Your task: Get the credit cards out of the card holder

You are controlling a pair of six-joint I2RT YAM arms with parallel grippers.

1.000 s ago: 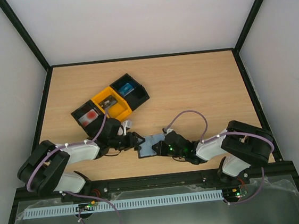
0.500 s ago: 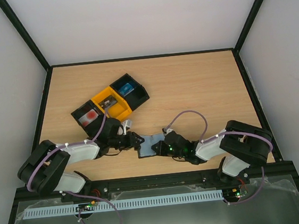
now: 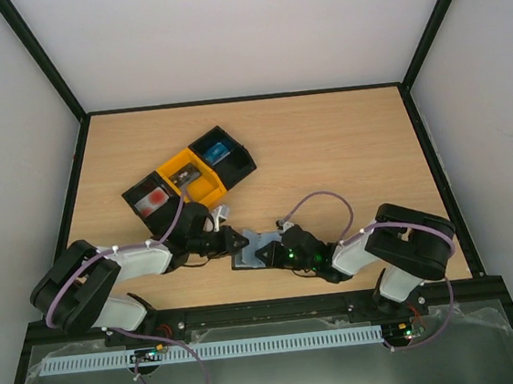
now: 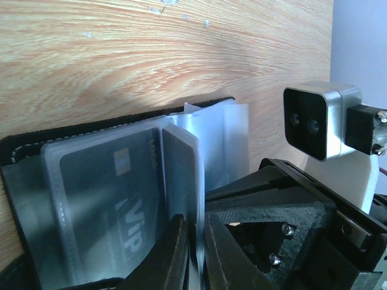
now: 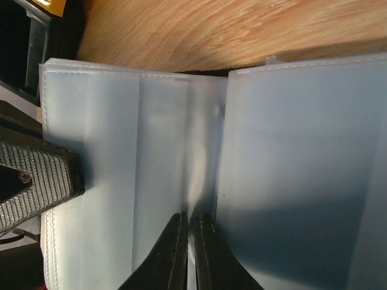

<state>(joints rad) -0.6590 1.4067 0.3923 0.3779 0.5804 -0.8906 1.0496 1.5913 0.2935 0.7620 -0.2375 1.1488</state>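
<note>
At table (image 3: pixel 353 145) front edge, left gripper (image 4: pixel 195 228) and right gripper (image 5: pixel 190 222) pinching card holder (image 3: pixel 252 250) sleeves

The wooden table (image 3: pixel 343 137) bears the open card holder (image 3: pixel 247 250) and a row of bins (image 3: pixel 189 176).

The black two-finger left gripper (image 4: pixel 195 229) has drawn its jaws in from well apart and now pinches the edge of a clear plastic sleeve (image 4: pixel 197 193) in the flat black card holder (image 3: pixel 247 250). The holder has slid slightly leftward, and the right arm's black elbow joint (image 3: pixel 413 244) has swung left.
</note>
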